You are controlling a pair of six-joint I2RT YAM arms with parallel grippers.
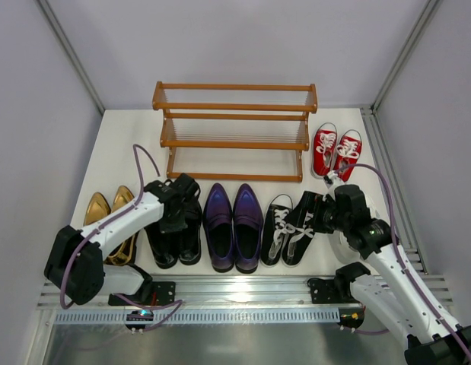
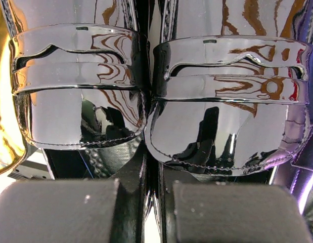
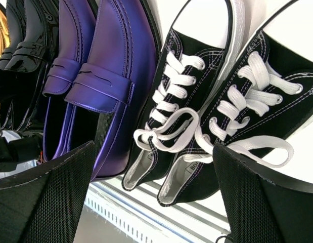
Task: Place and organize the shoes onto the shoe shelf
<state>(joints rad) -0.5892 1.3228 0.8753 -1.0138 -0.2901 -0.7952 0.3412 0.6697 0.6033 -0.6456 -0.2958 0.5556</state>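
Note:
The orange-brown shoe shelf stands empty at the back of the table. In front of it lie, in a row, gold loafers, glossy black dress shoes, purple loafers and black-and-white sneakers. Red sneakers sit to the right of the shelf. My left gripper is down between the two black dress shoes. In the left wrist view it is shut, pinching their touching inner walls. My right gripper hangs open just above the laced sneakers, holding nothing.
Grey walls close in the table on the left, right and back. A metal rail runs along the near edge by the arm bases. A white shape shows under the right arm. The purple loafers lie just left of the right gripper.

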